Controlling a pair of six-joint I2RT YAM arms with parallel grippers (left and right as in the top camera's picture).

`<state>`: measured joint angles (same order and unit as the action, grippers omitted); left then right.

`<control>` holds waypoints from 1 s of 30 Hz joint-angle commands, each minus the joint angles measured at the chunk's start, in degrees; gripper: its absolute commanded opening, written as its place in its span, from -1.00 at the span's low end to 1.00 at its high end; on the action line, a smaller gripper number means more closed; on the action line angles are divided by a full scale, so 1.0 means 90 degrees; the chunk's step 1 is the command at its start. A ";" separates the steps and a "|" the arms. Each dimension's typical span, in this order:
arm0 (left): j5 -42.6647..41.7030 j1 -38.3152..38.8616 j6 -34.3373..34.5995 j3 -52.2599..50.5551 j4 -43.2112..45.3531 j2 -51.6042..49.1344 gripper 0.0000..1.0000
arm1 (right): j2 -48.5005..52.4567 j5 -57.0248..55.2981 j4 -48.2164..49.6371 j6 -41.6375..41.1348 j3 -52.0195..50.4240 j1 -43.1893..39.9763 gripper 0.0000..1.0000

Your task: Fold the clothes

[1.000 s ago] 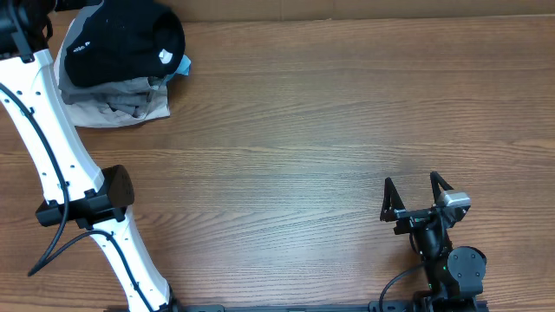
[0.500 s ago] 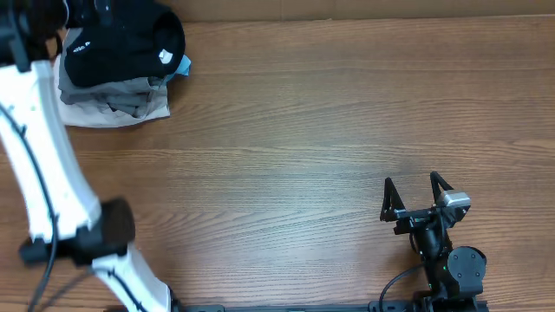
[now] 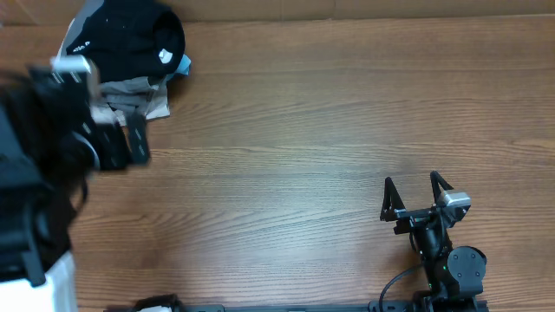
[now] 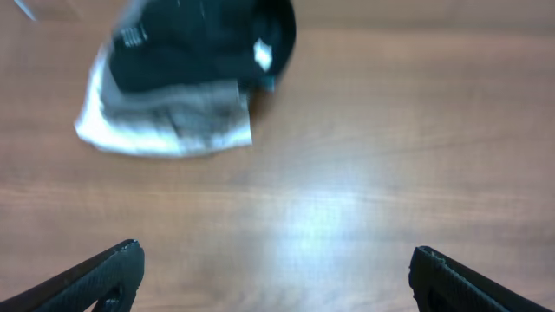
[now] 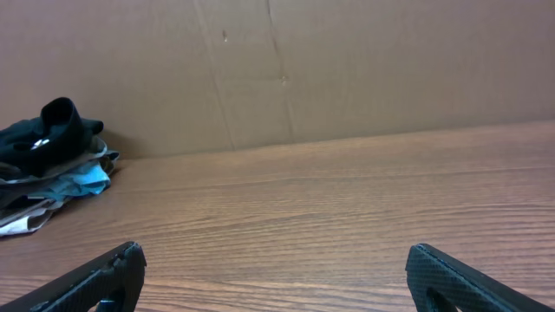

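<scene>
The clothes, a black garment (image 3: pixel 130 39) with a small white logo, lie bunched on top of a pile at the table's far left corner. They also show in the left wrist view (image 4: pixel 199 43) and, far off at the left, in the right wrist view (image 5: pixel 48 130). My left gripper (image 4: pixel 276 254) hovers open and empty over bare table, short of the pile. My left arm (image 3: pixel 61 165) is a big blur at the left of the overhead view. My right gripper (image 3: pixel 412 180) stands open and empty near the front right, also seen from its wrist (image 5: pixel 276 251).
Under the black garment lie folded grey and white garments (image 3: pixel 130 102), with a light-blue piece (image 3: pixel 182 65) poking out at the right. A brown cardboard wall (image 5: pixel 347 69) runs along the table's far edge.
My left arm has swung away from the pile at the far left, staying at about the same height and blurring. The pile and the right arm have not moved.
</scene>
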<state>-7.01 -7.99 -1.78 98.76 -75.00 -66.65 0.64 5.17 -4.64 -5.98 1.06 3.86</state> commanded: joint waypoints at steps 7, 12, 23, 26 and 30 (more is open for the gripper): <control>-0.1039 0.0070 0.0155 -0.3854 0.2618 0.2494 1.00 | -0.0053 -0.0002 0.0029 -0.0002 -0.0068 0.0041 1.00; -0.1727 0.0112 0.0270 -0.6241 0.5355 0.3888 1.00 | -0.0053 -0.0002 0.0029 -0.0002 -0.0068 0.0041 1.00; -0.0593 0.0641 0.0629 -0.9362 0.8114 0.6256 1.00 | -0.0053 -0.0002 0.0029 -0.0002 -0.0068 0.0041 1.00; -0.0243 0.0641 0.0755 -0.9848 0.8272 0.6652 1.00 | -0.0053 -0.0002 0.0029 -0.0002 -0.0068 0.0041 1.00; -0.0143 0.0639 0.0753 -1.0355 0.8483 0.7026 1.00 | -0.0053 -0.0002 0.0029 -0.0002 -0.0068 0.0041 1.00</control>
<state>-11.46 -2.59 3.53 9.37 -0.10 -6.52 0.62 5.15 -4.64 -5.98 1.06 3.86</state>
